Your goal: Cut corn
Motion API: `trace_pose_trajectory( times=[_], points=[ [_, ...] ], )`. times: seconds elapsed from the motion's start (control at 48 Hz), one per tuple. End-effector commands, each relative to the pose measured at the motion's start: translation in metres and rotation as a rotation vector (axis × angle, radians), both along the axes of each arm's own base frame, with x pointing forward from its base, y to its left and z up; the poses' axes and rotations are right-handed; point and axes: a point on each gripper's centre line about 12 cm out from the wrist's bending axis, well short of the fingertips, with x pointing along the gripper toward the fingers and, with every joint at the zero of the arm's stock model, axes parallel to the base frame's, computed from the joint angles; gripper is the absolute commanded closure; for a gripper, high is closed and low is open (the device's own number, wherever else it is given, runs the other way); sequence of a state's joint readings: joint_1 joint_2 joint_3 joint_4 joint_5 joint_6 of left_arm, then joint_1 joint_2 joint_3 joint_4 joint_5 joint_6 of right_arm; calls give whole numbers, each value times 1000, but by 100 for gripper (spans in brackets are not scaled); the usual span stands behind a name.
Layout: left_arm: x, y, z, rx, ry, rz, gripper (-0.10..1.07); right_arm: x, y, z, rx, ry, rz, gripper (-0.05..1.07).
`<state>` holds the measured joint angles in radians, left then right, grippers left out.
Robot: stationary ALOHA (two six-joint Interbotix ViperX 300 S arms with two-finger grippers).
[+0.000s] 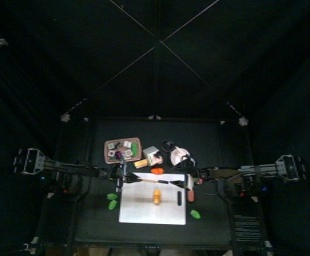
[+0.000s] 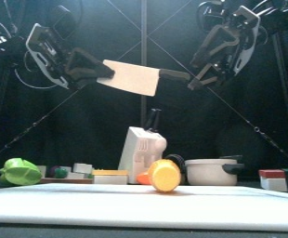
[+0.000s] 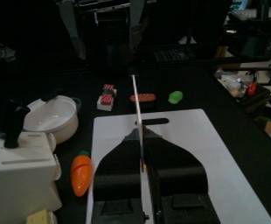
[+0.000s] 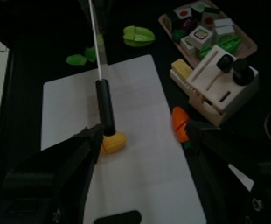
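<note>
No readable writing or brand marks in any view.

Corn (image 2: 166,175) lies on the white cutting board (image 2: 134,203), lower centre of the front view, well below both grippers. In the right wrist view it sits at the board's left-centre (image 4: 114,143), between the right gripper's (image 4: 138,144) jaws, which are spread wide with nothing in them.

Left gripper (image 2: 87,71), upper left of the front view, is clamped on a cleaver (image 2: 132,78), held in the air, blade toward frame centre. Right gripper (image 2: 202,76) hangs at upper right beside the handle.

Behind the board: white knife block (image 2: 144,151), carrot piece (image 4: 180,122), white pot (image 2: 213,171), green pieces (image 2: 20,171), tray of toy food (image 4: 204,24).
</note>
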<state>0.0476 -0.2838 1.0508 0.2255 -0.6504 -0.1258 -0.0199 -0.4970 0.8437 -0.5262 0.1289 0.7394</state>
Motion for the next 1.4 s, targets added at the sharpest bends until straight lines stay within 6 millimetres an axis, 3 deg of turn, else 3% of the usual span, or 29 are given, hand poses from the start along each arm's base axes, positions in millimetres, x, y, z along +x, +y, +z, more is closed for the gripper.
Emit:
trace_pose_trajectory(
  times=[0.0,1.375],
  points=[
    [4,-2,8,1,-31,-8,70,3,1,15,8,-47,5,-1],
    [7,-3,-2,3,-1,-12,70,15,1,-2,-19,17,13,-1]
  ],
)
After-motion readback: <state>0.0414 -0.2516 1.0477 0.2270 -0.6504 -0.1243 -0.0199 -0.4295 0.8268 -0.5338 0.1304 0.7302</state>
